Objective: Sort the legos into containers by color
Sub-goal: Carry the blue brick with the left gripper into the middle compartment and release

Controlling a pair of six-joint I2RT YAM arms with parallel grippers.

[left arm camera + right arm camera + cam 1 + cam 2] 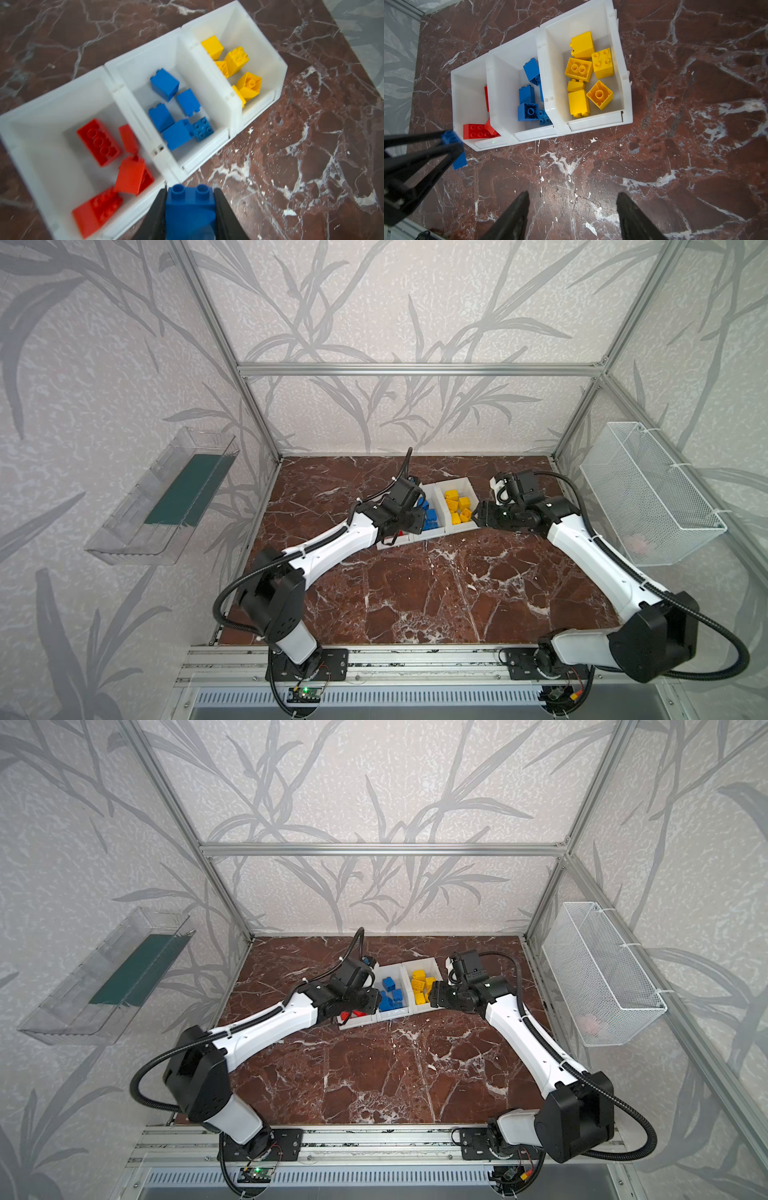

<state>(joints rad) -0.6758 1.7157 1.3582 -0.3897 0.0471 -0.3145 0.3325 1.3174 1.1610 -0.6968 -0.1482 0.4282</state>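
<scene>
Tip for blue brick (190, 207) in clenched left hand (190, 192): shift over middle bin (145, 64), clear rim, drop low. Right hand (573, 194) spread, empty; leave parked.

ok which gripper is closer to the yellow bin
Right. The right gripper hangs open just beside the yellow bin. The left gripper, shut on a blue brick, is by the red bin at the other end of the row.
</scene>
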